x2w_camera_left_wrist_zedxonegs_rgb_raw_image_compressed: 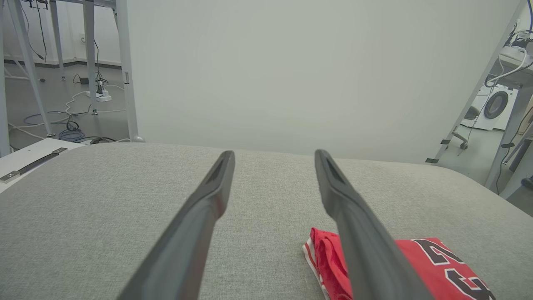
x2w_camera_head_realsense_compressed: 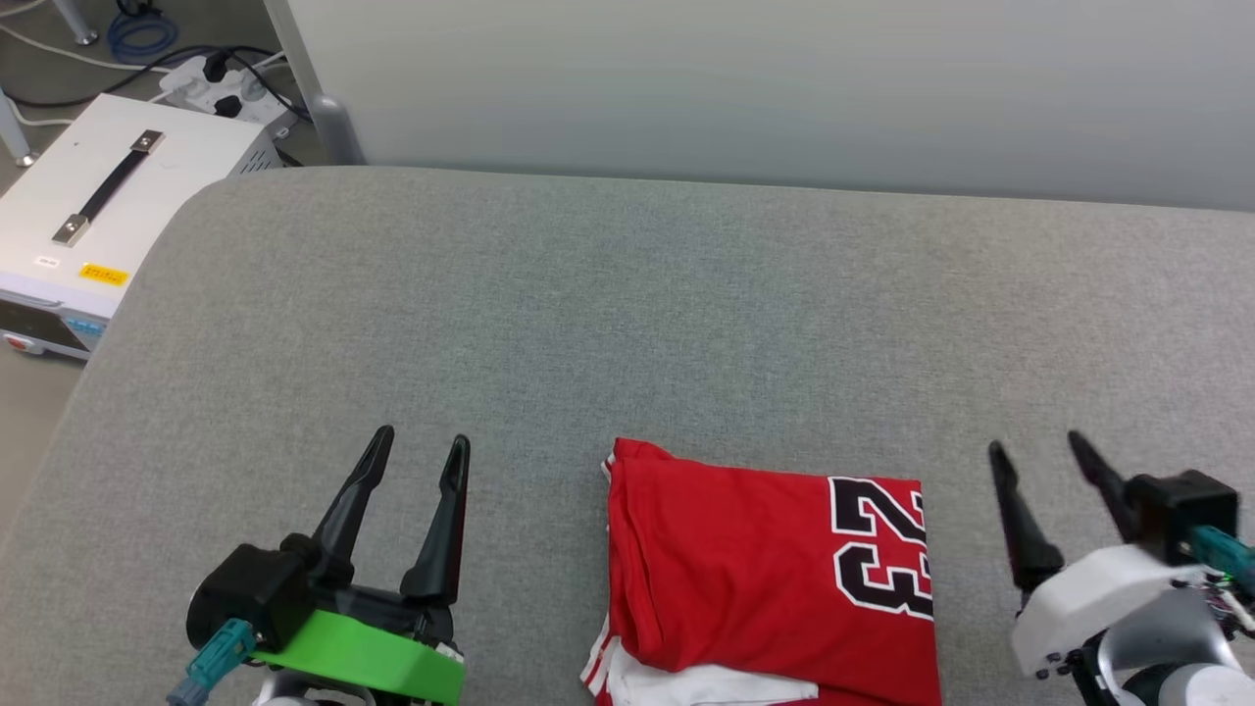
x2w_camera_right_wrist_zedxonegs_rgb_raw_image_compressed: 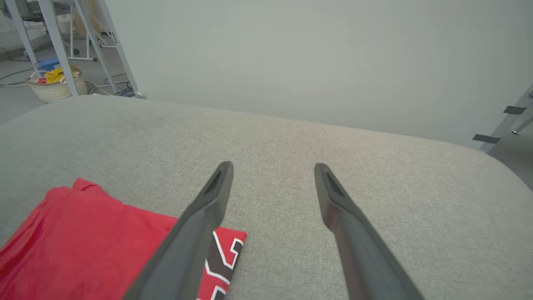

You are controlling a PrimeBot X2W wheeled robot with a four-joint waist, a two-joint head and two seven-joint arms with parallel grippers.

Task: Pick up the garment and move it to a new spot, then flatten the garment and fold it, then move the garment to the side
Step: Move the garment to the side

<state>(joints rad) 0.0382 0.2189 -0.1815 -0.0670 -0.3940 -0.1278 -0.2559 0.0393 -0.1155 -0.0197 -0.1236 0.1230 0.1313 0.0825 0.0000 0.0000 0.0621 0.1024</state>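
- Lying folded into a flat rectangle, the red jersey-knit garment sits toward the near edge of the grey, coarse-woven fabric counter, between the two grippers and touching neither.
- Its top face is smooth red cloth with a black, white-outlined "23" at the right end; stacked fold edges bunch along its left side, and a white layer with red-white striped trim pokes out at the near-left corner.
- The left gripper, two long tapered dark fingers on a bright green mount, stands spread apart and empty over bare fabric.
- The right gripper, on a white mount, is likewise spread wide and holds nothing.
- The counter's far corners are rounded and look padded; a plain pale panel rises behind its far edge.
- Head view adds a white box with a black strap handle off the far-left corner.
- Left wrist view shows the left gripper, the garment's ruffled fold edges and a white washing machine.
- Right wrist view shows the right gripper, the garment's smooth face and a woven basket of yellow cloth.
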